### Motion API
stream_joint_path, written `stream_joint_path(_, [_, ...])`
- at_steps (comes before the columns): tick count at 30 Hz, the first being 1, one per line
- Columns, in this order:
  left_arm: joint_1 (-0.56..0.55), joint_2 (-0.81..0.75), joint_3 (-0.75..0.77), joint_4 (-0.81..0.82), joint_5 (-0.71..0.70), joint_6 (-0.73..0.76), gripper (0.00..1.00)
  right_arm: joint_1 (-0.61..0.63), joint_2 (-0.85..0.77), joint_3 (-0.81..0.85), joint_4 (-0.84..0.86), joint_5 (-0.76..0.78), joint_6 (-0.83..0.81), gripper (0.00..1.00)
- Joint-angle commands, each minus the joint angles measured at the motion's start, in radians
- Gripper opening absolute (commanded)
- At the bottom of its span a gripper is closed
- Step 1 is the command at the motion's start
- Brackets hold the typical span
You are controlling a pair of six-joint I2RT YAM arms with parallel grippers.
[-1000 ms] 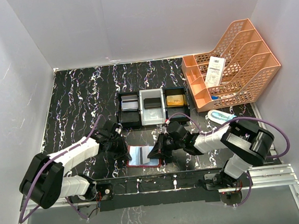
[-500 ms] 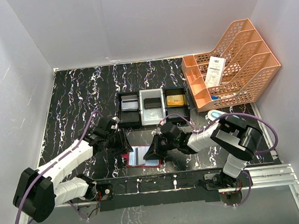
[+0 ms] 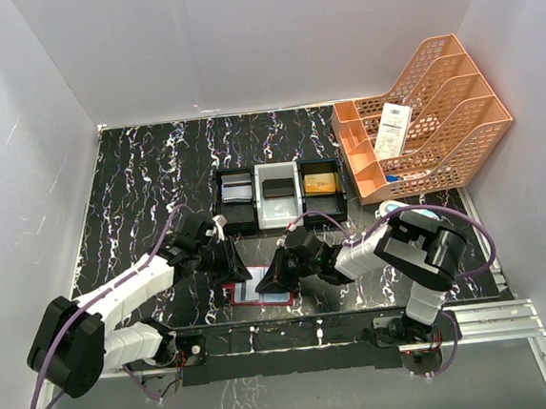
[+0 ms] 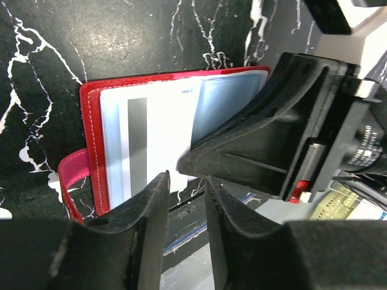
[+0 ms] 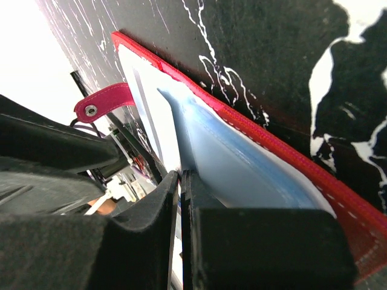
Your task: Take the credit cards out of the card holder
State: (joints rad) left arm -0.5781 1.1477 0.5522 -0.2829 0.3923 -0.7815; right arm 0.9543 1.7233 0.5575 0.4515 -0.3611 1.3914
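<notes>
Over card holder (image 3: 262,292): L pincer (image 4: 184,181) slightly parted, R pincer (image 5: 180,175) closed, both angled down.

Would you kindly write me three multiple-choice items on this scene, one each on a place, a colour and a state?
1. Where does the card holder lie?
A. In the orange file rack
B. On the table, between the left claw and the right claw
C. In the tray's middle compartment

2. What colour is its cover?
A. Red
B. Green
C. Yellow

3. What state is it in?
A. Snapped shut
B. Standing on edge
C. Lying open

Answers:
1 B, the top view shows it on the table near the front edge with a claw on either side.
2 A, its stitched border shows red in both wrist views.
3 C, its inner side with a striped white card faces up.
</notes>
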Motion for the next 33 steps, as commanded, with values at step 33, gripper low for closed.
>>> stream_joint_path(33, [-0.019,0.188,-0.027,-0.072,-0.084,0.060,0.12,0.004,-0.051,-0.004,0.026,0.072,0.014,0.18])
